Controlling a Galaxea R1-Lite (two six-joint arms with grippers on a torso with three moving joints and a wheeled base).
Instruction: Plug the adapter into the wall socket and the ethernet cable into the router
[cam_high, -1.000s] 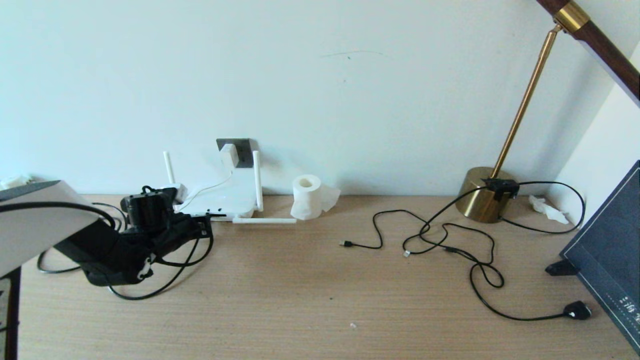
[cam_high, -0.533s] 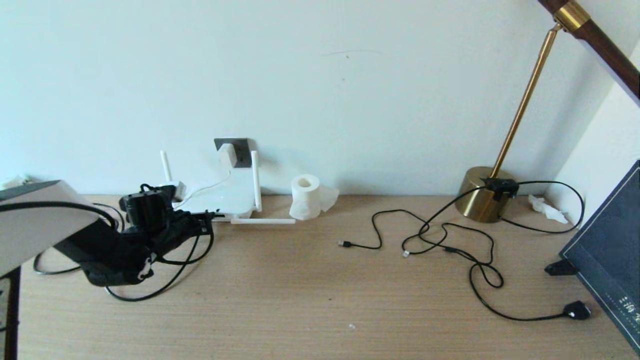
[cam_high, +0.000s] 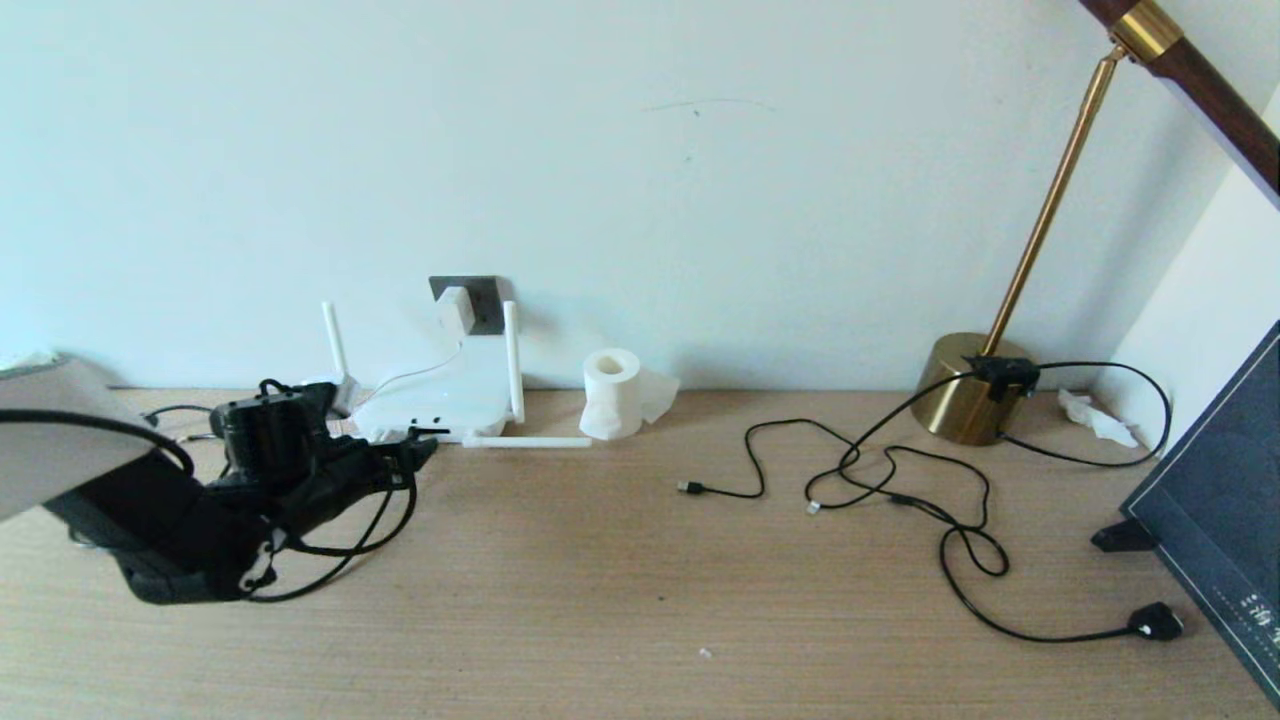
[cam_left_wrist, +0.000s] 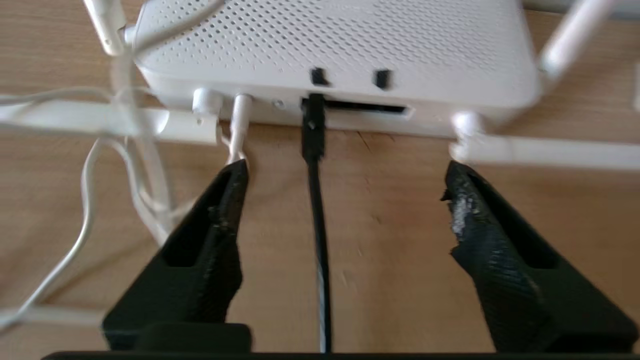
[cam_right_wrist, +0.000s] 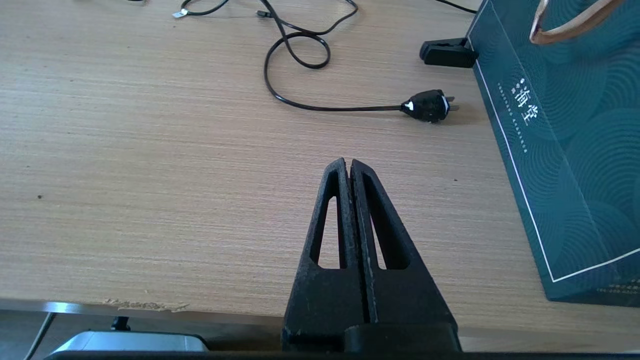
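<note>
The white router (cam_high: 440, 405) lies on the desk by the wall, filling the far side of the left wrist view (cam_left_wrist: 330, 45). The ethernet cable (cam_left_wrist: 317, 215) has its black plug seated in a port on the router's edge. My left gripper (cam_left_wrist: 346, 170) stands open just in front of that edge, and the cable runs between its fingers untouched. In the head view it is at the desk's left (cam_high: 412, 455). The white adapter (cam_high: 456, 310) sits in the dark wall socket (cam_high: 484, 294). My right gripper (cam_right_wrist: 348, 162) is shut on nothing, low over the desk's near edge.
A fallen antenna (cam_high: 525, 441) lies in front of the router, with a tissue roll (cam_high: 612, 393) beside it. Thin black cables (cam_high: 860, 470) sprawl at centre right. A brass lamp base (cam_high: 970, 395), its black plug (cam_right_wrist: 425, 106) and a dark green bag (cam_right_wrist: 565, 150) are on the right.
My left gripper has opened and let go of the ethernet cable, then drawn back a little from the router. The plug stays in the port. The right arm has not moved.
</note>
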